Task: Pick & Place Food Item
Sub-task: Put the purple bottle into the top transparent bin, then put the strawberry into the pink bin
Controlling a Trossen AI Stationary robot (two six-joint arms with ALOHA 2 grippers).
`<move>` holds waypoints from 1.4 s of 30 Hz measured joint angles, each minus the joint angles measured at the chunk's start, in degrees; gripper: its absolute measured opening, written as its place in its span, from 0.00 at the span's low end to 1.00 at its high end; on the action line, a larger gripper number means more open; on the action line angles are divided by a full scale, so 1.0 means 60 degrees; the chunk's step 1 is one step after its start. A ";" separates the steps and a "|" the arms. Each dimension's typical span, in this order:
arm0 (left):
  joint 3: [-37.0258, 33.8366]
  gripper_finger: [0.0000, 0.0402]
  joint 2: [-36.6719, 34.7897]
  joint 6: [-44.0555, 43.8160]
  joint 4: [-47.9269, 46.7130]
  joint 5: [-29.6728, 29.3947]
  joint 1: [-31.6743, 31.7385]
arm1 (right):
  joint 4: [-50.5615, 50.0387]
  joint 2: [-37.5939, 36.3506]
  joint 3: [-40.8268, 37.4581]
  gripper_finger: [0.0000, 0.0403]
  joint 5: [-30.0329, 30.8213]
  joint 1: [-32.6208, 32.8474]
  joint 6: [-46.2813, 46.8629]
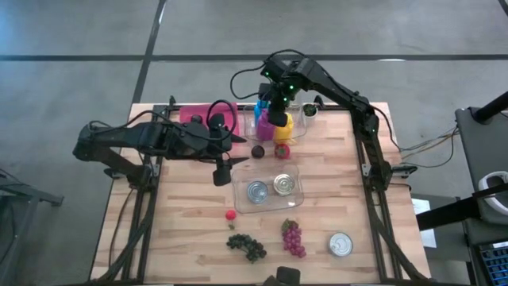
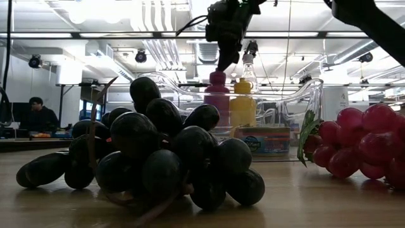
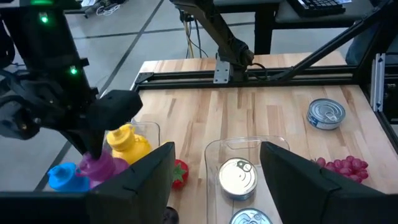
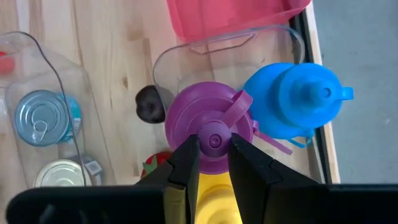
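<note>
A purple squeeze bottle (image 4: 208, 127) stands upright at the table's far edge beside a yellow bottle (image 1: 284, 125) and a blue bottle (image 4: 298, 99), inside a clear container (image 4: 230, 43). My right gripper (image 4: 214, 155) hangs over the purple bottle and is shut on its top; the low view shows this gripper (image 2: 224, 47) too. My left gripper (image 3: 217, 180) hovers open at mid-table, left of a clear tray (image 1: 295, 171) that holds two cans, with nothing between its fingers. The high view shows it (image 1: 225, 165) there. My right gripper pinches the small nozzle (image 4: 214, 140) at the top of the purple bottle's cap between its two fingers. The fingers (image 4: 186, 162) come from above, pointing steeply down. The bottle is upright below them; its base is hidden, so whether it rests on anything I cannot tell.
A pink bin (image 1: 208, 119) sits at the far left. A strawberry (image 1: 282, 149) and a dark plum (image 1: 258, 151) lie near the bottles. Near the front edge are dark grapes (image 1: 246, 246), red grapes (image 1: 293, 238), a small red fruit (image 1: 230, 214) and a loose can (image 1: 340, 244).
</note>
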 joint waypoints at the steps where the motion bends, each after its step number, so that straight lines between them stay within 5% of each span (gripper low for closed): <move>1: 0.0000 0.59 0.0000 0.0000 0.0003 0.0000 0.0000 | -0.0001 0.0018 0.0000 0.17 -0.0016 0.0000 0.0000; 15: 0.0000 0.63 0.0004 -0.0004 0.0000 0.0000 0.0004 | 0.0015 0.0038 0.0000 0.20 -0.0045 0.0000 0.0226; 32: 0.0000 0.63 0.0007 -0.0033 0.0003 0.0003 0.0004 | 0.0033 0.0013 0.0000 0.51 -0.0057 0.0001 0.0376; 42: 0.0000 0.60 0.0007 -0.0033 0.0001 0.0000 0.0004 | -0.0155 -0.0428 0.0022 0.57 -0.0045 0.0000 0.0377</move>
